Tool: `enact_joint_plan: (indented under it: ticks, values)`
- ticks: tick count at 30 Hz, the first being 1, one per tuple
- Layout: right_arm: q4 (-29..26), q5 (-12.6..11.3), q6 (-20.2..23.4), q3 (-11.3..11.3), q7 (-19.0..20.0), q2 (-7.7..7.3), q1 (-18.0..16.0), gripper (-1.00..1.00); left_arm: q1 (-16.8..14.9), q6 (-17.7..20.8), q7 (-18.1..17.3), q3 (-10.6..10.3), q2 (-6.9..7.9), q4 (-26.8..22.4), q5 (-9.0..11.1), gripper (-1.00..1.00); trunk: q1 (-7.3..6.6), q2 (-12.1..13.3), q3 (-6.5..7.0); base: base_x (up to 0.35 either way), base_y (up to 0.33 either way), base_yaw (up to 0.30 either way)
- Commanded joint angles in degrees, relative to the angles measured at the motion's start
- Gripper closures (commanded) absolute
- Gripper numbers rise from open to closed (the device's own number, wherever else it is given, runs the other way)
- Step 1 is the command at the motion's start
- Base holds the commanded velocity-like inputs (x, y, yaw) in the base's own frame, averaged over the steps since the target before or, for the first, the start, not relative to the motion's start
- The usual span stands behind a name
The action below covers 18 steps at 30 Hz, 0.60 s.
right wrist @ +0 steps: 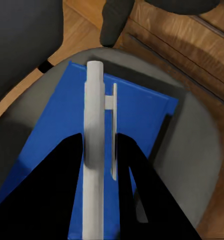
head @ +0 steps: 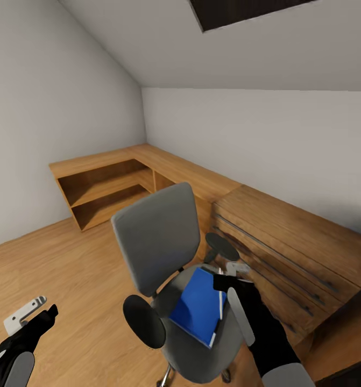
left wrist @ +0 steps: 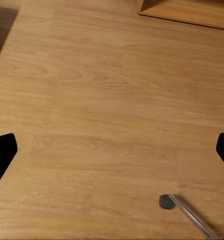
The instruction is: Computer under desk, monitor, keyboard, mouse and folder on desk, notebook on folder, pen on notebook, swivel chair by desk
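Note:
The grey swivel chair stands in front of me with the bright blue folder lying flat on its seat. My right gripper hovers over the folder's far edge, shut on the slim white pen. In the right wrist view the pen runs lengthwise between the two black fingers, its clip to one side, above the folder and the grey seat. My left gripper hangs low at the left over bare floor. It is open, and its fingers stand wide apart with nothing between them.
An oak dresser stands right behind the chair, and low oak shelves run along the far corner. A chrome chair leg with a caster reaches over the light wood floor. A dark skylight sits in the sloped ceiling.

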Motion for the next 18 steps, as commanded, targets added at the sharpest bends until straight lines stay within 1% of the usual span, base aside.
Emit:
enact_joint_plan:
  ticks: [1,5,7,10,11,12,13,14,15,18]
  values:
    - [-0.6,-0.7,0.2,0.1,-0.5,-0.02,0.3,1.0,0.0,0.2,0.4,0.0,0.02,-0.1,0.5,-1.0,-0.26,0.4,0.13,-0.334,0.0,0.0]
    - [-2.0,-0.6,0.3,0.0,-0.5,-0.05,1.2,1.0,0.0,0.2,0.4,-0.1,0.02,-0.1,0.5,-1.0,-1.14,2.0,0.85,-0.28,0.0,0.0]
    - [-2.2,-0.6,0.3,0.0,-0.5,-0.05,1.3,1.0,0.0,0.2,0.4,-0.1,0.02,-0.1,0.5,-1.0,-1.58,2.8,1.21,-0.134,0.0,0.0]
    - [-2.5,-0.6,0.2,0.0,-0.6,-0.05,1.4,1.0,0.0,0.2,0.4,-0.9,0.02,-0.3,0.5,-1.0,-2.24,4.0,1.75,-0.062,0.0,0.0]
    - [-2.7,-0.6,0.1,-0.1,-0.6,-0.05,1.4,1.0,0.0,0.3,0.4,-1.9,0.04,-0.4,0.4,-1.0,-2.46,4.4,1.93,-0.031,0.0,0.0]
    - [-2.8,-0.6,0.1,-0.1,-0.6,-0.05,1.4,1.0,0.0,0.3,0.4,-2.3,0.05,-0.4,0.4,-1.0,-2.68,4.8,2.11,-0.025,0.0,0.0]
    - [-3.3,-0.6,0.0,-0.4,-0.6,-0.05,1.5,1.0,0.0,0.3,0.3,-4.0,0.14,-0.5,0.4,-1.0,-2.9,5.2,2.28,-0.01,0.0,0.0]
    - [-3.5,-0.6,0.1,-0.4,-0.7,-0.05,1.5,1.0,0.0,0.3,0.3,-4.4,0.15,-0.5,0.4,-1.0,-3.12,5.6,2.46,-0.008,0.0,0.0]
    - [-3.8,-0.6,0.1,-0.6,-0.7,-0.05,1.5,1.0,0.0,0.3,0.3,-5.2,0.17,-0.5,0.4,-1.0,-3.34,6.0,2.64,-0.005,0.0,0.0]
    - [-4.2,-0.6,0.2,-0.8,-0.7,-0.05,1.5,1.0,0.0,0.3,0.3,-6.5,0.21,-0.5,0.4,-1.0,-4.0,7.2,3.18,-0.003,0.0,0.0]
